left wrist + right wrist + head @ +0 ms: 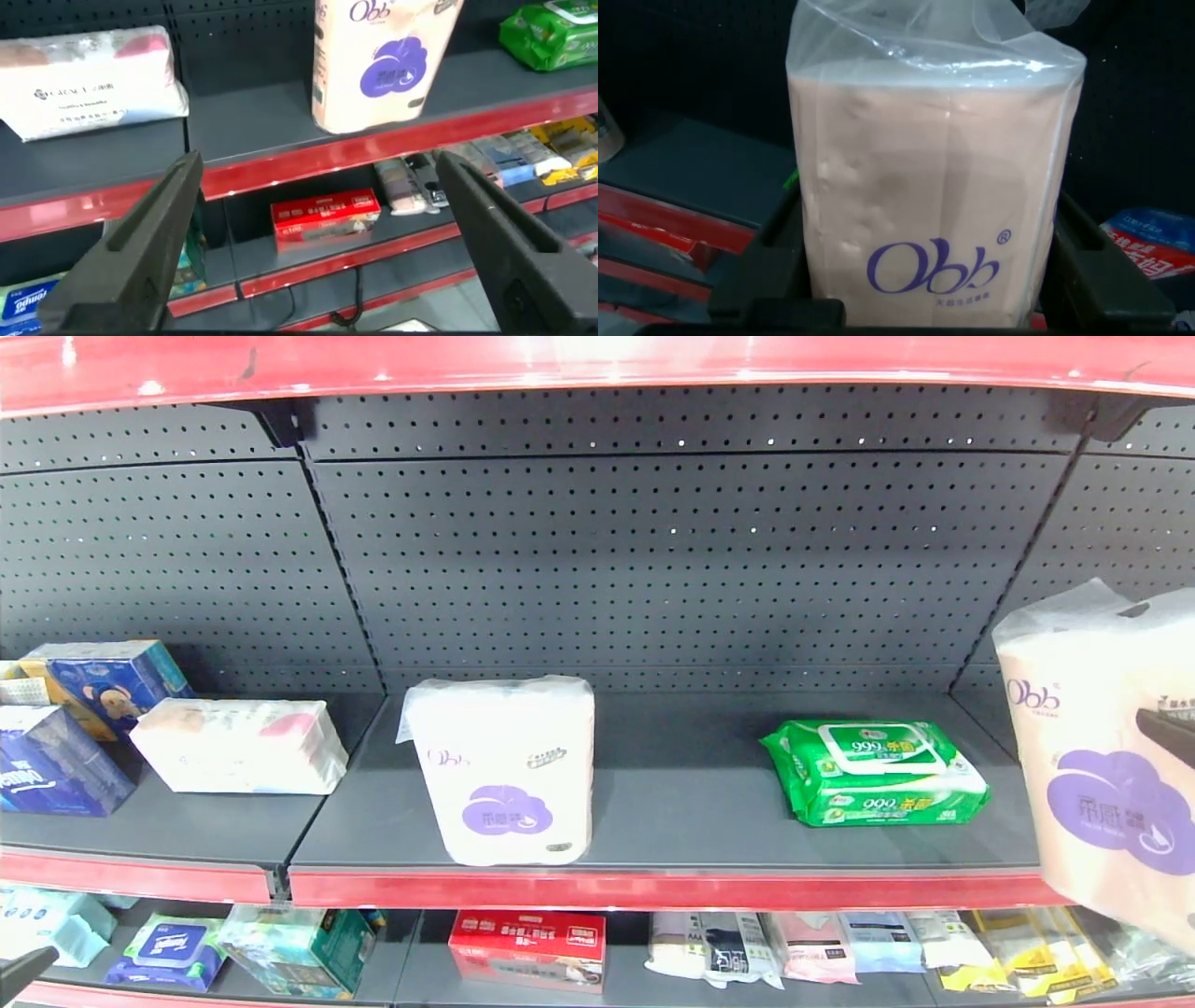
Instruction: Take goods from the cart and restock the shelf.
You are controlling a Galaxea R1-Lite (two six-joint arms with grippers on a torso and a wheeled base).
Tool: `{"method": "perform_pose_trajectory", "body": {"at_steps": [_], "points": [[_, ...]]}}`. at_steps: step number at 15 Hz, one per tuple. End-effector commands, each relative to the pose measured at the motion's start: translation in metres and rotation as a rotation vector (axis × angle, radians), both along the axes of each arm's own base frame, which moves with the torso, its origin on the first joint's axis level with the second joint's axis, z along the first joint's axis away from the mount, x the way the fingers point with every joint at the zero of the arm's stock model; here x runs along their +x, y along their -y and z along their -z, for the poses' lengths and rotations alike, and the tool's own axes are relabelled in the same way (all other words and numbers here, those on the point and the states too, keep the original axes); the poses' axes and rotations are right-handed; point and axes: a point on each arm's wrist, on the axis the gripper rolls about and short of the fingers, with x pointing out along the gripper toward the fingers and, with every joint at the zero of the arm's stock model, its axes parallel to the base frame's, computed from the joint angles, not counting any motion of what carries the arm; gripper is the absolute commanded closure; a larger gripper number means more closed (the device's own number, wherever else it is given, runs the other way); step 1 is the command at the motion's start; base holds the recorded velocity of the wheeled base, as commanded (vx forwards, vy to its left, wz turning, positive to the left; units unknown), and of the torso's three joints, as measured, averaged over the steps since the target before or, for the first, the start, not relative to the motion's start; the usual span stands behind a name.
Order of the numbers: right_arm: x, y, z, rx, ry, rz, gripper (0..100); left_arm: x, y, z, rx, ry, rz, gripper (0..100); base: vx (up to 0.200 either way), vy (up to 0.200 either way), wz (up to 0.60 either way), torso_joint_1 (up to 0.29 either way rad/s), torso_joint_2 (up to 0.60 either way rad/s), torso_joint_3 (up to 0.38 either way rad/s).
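Note:
A pale peach toilet-paper pack with a purple cloud print (1106, 756) hangs in the air at the right edge of the head view, in front of the shelf's right end. My right gripper (929, 285) is shut on this pack (934, 168), one dark finger (761, 271) on each side. An identical pack (504, 770) stands upright at the front of the grey shelf board (691, 775). My left gripper (322, 252) is open and holds nothing. It sits low on the left, in front of the lower shelf, facing the standing pack (383, 61).
A green wet-wipes pack (873, 773) lies on the shelf to the right of the middle. A white tissue pack (241, 747) and blue tissue boxes (56, 761) sit on the left section. The lower shelf holds a red box (527, 947) and several packets.

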Motion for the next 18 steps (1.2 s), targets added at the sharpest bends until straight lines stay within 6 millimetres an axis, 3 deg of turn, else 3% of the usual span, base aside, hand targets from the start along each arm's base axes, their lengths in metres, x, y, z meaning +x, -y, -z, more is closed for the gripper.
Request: {"method": "perform_pose_trajectory", "body": {"at_steps": [1, 13, 18], "points": [[0.0104, -0.0006, 0.0029, -0.002, -0.034, -0.014, 100, 0.0007, -0.0001, -0.0041, 0.004, 0.008, -0.002, 0, 0.0, 0.0, 0.0, 0.0, 0.0, 0.0], [0.0114, -0.001, -0.0015, 0.0, -0.021, -0.033, 100, -0.0011, -0.0005, -0.0051, 0.017, 0.027, -0.029, 0, 0.0, 0.0, 0.0, 0.0, 0.0, 0.0], [0.0085, -0.0059, 0.0004, -0.009, -0.02, -0.088, 100, -0.0015, -0.0004, -0.0047, 0.017, 0.028, -0.029, 0, 0.0, 0.0, 0.6, 0.0, 0.0, 0.004]]}}
